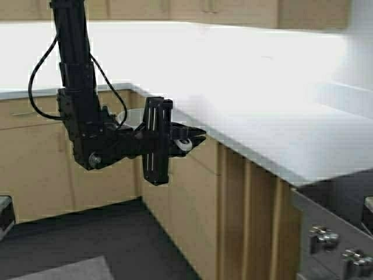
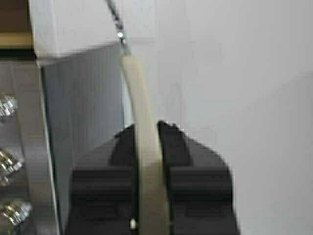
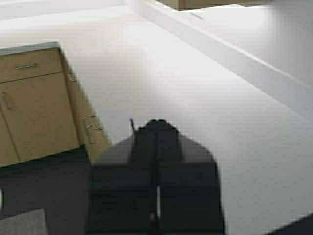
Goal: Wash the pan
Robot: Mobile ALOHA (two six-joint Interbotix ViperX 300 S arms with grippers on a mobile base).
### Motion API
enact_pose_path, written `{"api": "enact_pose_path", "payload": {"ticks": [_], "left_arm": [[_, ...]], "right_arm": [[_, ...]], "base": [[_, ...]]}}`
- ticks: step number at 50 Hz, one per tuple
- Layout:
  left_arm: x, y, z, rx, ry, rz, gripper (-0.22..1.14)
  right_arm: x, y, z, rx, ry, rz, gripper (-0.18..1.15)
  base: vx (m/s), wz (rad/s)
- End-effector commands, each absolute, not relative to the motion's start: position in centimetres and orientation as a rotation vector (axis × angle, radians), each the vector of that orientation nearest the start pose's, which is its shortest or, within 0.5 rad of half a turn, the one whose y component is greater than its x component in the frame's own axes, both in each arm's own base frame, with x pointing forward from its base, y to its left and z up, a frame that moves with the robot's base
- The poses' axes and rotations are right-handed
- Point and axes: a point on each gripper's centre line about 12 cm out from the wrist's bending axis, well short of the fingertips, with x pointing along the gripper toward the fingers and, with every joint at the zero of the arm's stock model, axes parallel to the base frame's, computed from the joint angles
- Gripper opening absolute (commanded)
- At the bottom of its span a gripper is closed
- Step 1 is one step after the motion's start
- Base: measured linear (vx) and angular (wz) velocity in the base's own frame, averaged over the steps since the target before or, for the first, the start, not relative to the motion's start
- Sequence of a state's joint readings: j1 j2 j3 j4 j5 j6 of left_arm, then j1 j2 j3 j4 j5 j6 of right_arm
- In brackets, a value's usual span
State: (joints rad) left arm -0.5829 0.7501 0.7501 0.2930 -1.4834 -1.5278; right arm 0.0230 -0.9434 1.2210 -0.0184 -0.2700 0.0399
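My left gripper (image 1: 189, 139) is shut on the pan's pale cream handle (image 2: 144, 142) and holds it in the air beside the counter's corner. In the left wrist view the handle stands edge-on between the jaws of the left gripper (image 2: 146, 125) and runs past the fingertips to a thin metal shank (image 2: 120, 34). In the high view a pale round rim (image 1: 129, 115) shows behind the wrist; most of the pan is hidden by the arm. My right gripper (image 3: 156, 122) is shut and empty over the white countertop; it is out of the high view.
A white countertop (image 1: 262, 116) runs along the right over light wood cabinets (image 1: 192, 198). A steel stove front with knobs (image 1: 323, 236) is at the lower right, and its knobs (image 2: 10, 161) also show in the left wrist view. The dark floor (image 1: 87, 239) lies below.
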Motion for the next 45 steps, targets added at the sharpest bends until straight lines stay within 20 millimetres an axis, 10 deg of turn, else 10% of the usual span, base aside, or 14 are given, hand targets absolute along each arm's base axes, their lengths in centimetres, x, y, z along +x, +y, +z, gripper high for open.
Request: {"api": "enact_pose_path", "payload": {"ticks": [1,45], "left_arm": [[30.28,-24.40,2.01,-1.388,0.623,-0.743,0.02],[30.49,-24.58,2.62,-1.396,0.607,-0.765,0.02]], "right_arm": [[19.98,0.56,26.97,0.024,0.003,0.030,0.07],[19.91,0.56,27.06,0.018,-0.001,0.031,0.07]], "base": [[0.09,0.54],[0.11,0.63]]}}
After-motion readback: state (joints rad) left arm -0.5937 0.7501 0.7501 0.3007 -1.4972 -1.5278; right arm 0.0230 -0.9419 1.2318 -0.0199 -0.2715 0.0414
